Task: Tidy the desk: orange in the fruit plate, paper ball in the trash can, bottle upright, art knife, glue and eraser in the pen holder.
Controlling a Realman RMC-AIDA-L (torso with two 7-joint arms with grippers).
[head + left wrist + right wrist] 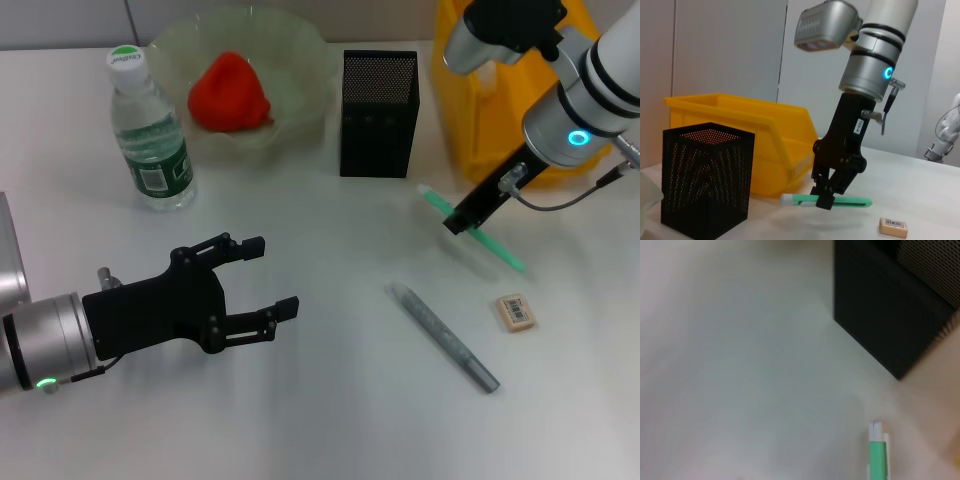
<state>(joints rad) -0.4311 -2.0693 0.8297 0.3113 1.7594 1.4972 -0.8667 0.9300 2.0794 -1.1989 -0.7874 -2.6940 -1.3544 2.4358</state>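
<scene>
Head view: right tool point(463, 222) at centre right, clenched on green knife point(497, 248), just off counter point(330, 400). Holder point(378, 113) at upper centre. Eraser point(515, 311) and glue point(443, 336) lie lower right. Left tool point(270, 275) released, lower left, holding nothing.

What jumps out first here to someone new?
The right gripper clamps the green art knife, lifted just off the table beside the black pen holder. Behind, a red-orange fruit sits in the fruit plate, and the left gripper hovers open.
</scene>
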